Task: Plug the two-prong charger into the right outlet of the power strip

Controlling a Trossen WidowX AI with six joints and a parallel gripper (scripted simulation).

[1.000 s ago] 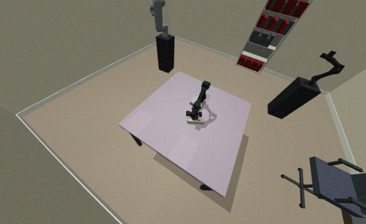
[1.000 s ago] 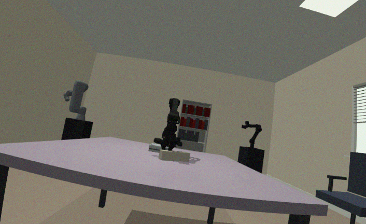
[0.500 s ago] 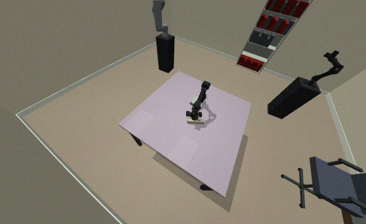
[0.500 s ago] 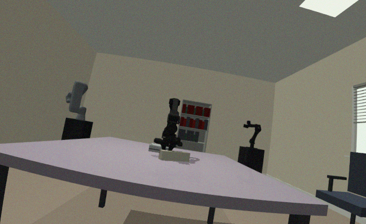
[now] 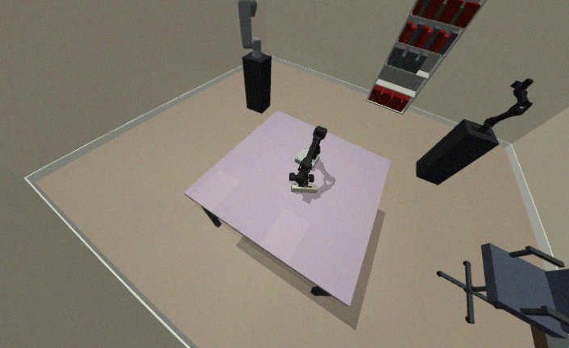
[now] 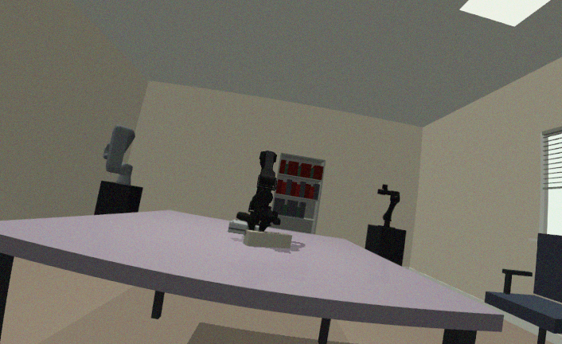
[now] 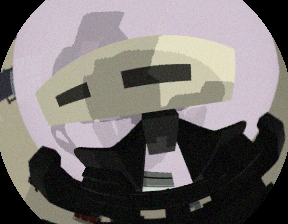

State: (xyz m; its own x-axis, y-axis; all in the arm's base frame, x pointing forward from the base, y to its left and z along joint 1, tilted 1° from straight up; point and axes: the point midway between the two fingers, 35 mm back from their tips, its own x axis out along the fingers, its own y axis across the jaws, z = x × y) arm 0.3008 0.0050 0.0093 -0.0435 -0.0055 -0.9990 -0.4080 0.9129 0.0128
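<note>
While clamped partway: end effector (image 7: 159, 137) has its fingers closed on the dark charger (image 7: 160, 129), stopped by the charger's body between them.
Charger position: held directly above the cream power strip (image 7: 138, 82), its tip at the strip's near edge in the wrist view; whether the prongs are in a slot cannot be told.
Power strip: lies flat on the lilac bench (image 5: 251, 172), tilted in the wrist view, with two dark slot openings on its top face.
Arm: black, bent down over the strip (image 5: 304, 187) from its pale base plate (image 5: 300, 154) near the bench's middle.
Exterior view: end effector (image 6: 260, 222) sits low, right behind the strip (image 6: 267, 239).
Surroundings: bookshelf (image 6: 321, 188) with red boxes, two other arms on dark pedestals, a blue chair (image 6: 544, 307).
</note>
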